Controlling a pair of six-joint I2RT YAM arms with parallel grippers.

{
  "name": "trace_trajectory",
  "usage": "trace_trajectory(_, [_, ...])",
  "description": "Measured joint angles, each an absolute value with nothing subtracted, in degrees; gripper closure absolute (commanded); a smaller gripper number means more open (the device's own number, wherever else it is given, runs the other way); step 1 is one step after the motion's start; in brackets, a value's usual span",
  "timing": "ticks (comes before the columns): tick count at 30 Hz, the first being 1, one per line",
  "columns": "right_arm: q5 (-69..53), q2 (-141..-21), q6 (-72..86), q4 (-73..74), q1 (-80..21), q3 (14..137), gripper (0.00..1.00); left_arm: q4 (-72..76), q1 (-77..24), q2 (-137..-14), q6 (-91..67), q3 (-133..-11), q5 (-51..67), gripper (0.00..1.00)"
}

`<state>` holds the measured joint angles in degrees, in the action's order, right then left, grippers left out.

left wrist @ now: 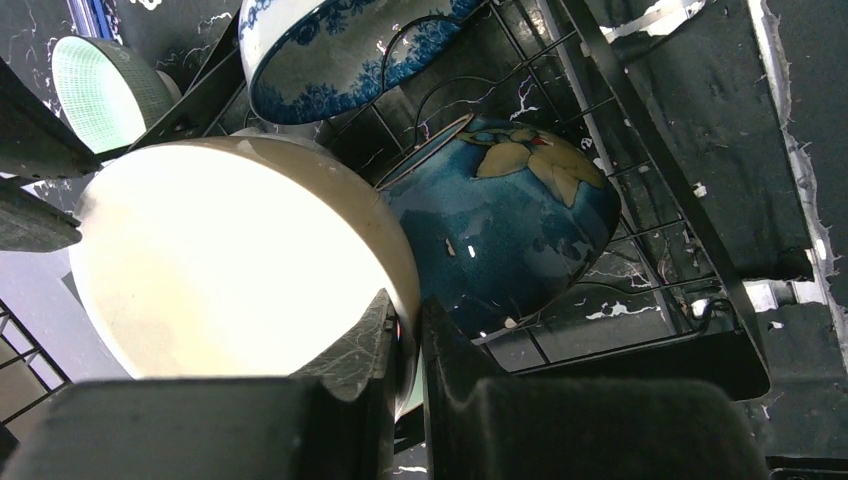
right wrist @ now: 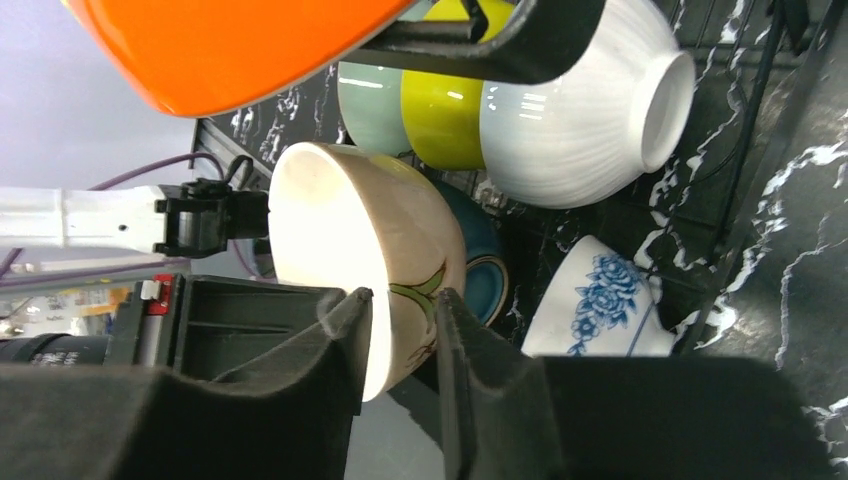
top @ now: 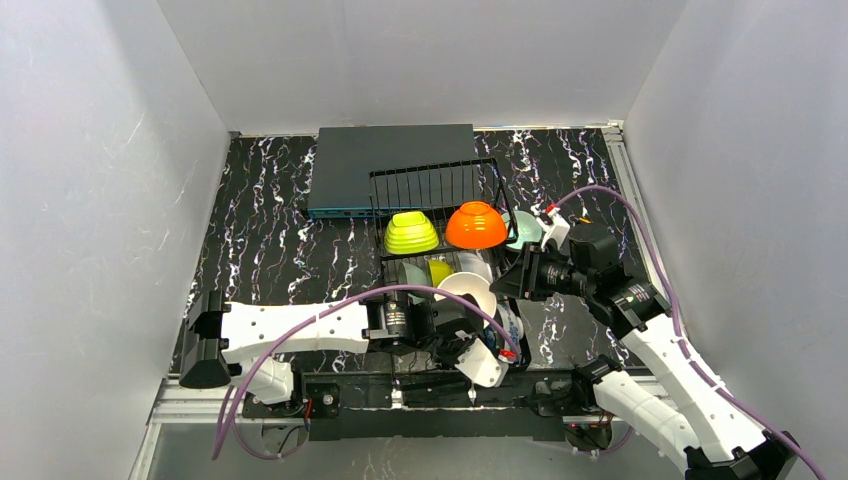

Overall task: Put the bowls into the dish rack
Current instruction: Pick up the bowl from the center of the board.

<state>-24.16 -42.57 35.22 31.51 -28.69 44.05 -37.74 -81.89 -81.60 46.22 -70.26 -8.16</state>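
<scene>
Now | left end effector (left wrist: pixel 408 335) clamps beige bowl (left wrist: pixel 230 270), arm extended rightward | right end effector (right wrist: pixel 400 330): unclear

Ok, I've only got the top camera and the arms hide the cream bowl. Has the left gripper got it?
Observer: Yes. The left gripper is shut on the rim of the cream bowl, one finger inside, one outside.
Operator: And the right one?
Observer: The right gripper has a finger on either side of the same rim. I can't tell whether they press it.
Operator: What's behind the bowl?
Observer: A white bowl and a yellow-green one, tipped on their sides in the rack, close behind it.
</scene>
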Motion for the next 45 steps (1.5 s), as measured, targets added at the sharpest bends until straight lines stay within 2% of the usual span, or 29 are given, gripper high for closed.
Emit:
trace_trajectory(3, [-23.7, -42.3, 35.4, 31.5, -28.7, 44.1, 0.36, -37.8, -81.9, -81.6, 45.6, -70.3, -8.4, 1.0])
trace_trajectory(5, [-23.6, -42.2, 35.5, 31.5, -28.7, 44.1, 0.29, -37.9, -81.9, -81.6, 45.0, -70.3, -8.6, 1.0])
trace_trajectory(10, [-23.2, -41.8, 35.4, 31.5, -28.7, 44.1, 0.14, -38.1, -81.9, -81.4, 43.3, -70.3, -9.3, 1.0])
trace_trajectory(13, [-22.8, -41.6, 35.4, 31.5, -28.7, 44.1, 0.09, -38.5, -81.9, -80.9, 42.1, -70.2, -10.0, 1.0])
trace_trajectory(27, [-22.7, -40.5, 34.5, 31.5, -28.7, 44.1, 0.08, -38.1, -81.9, -73.0, 35.5, -68.0, -12.8, 1.0])
trace_trajectory(45, [-23.0, -40.6, 34.1, 31.5, -28.7, 44.1, 0.08, -42.5, -81.9, -59.2, 6.7, -58.4, -14.6, 1.0])
